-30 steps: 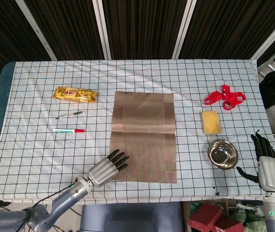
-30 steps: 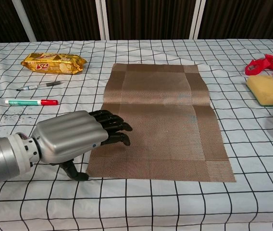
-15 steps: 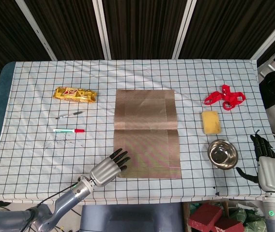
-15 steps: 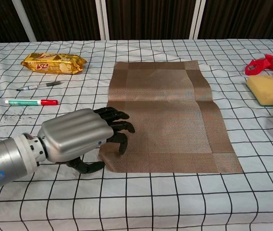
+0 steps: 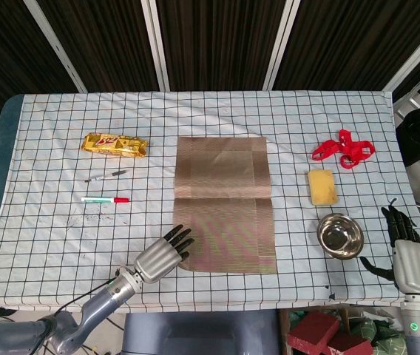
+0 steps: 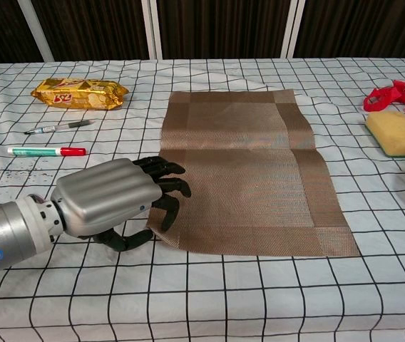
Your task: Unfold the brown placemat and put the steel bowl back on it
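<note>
Brown woven placemat [image 5: 223, 203] on white, black-checked tablecloth [image 5: 47, 222]; red ribbon [image 5: 343, 149].

The left hand [image 6: 113, 199] lies low over the tabletop [image 5: 47, 244] near its front edge, back upward, its dark fingers [image 6: 163, 187] slightly curled and apart, closing on the placemat's near left corner. Its silver forearm runs back toward the front-left corner. The right hand [image 5: 408, 255] is held level above the right edge of the tabletop, fingers [image 5: 401, 222] pointing away from the robot and held loosely apart, thumb out to the side, empty
</note>
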Robot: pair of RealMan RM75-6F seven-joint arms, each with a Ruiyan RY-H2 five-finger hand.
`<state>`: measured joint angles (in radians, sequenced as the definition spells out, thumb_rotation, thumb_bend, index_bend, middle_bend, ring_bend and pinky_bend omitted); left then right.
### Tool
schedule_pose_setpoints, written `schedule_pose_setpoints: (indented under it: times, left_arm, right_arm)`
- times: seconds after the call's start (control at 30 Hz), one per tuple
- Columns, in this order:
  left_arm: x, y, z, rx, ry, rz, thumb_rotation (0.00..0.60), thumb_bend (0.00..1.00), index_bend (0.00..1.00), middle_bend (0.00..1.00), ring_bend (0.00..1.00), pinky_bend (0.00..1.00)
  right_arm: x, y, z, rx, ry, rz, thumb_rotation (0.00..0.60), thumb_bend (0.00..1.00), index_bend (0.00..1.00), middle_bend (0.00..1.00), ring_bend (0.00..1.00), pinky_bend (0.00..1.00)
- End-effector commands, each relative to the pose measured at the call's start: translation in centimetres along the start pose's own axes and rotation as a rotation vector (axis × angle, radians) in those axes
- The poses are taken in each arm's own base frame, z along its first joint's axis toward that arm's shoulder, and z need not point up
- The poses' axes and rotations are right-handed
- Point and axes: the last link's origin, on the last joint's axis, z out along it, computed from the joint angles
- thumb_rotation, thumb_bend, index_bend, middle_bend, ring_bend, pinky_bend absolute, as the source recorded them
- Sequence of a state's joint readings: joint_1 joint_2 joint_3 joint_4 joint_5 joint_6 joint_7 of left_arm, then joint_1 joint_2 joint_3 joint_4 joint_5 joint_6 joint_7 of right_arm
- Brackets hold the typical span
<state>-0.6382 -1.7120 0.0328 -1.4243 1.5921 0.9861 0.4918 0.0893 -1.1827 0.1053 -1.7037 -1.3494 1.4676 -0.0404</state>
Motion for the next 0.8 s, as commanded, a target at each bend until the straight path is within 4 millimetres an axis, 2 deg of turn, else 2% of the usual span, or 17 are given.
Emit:
schedule_pose_setpoints:
  times: [0.03,0.4,0.8]
  left_arm:
    - [-0.1,-0.1,0.0,0.002,-0.007,0.002,0.600,0.48,0.50,0.18,0.03,0.08]
    - [0.2,-0.1,-0.2,-0.001,0.000,-0.013,0.600,0.51,0.54,0.20,0.03,0.08]
    - [1.4,0.4,-1.6,-0.035,0.034,-0.046,0.600,0.51,0.55,0.21,0.03,0.08]
  right_arm:
    - [0.0,0.0,0.0,0.000,0.000,0.001,0.600,0.12,0.03,0.00,0.00,0.18]
    - [0.0,0.0,0.0,-0.003,-0.006,0.006,0.600,0.12,0.03,0.00,0.00,0.18]
    - [0.1,0.1,0.1,-0.010,-0.005,0.010,0.600,0.12,0.03,0.00,0.00,0.18]
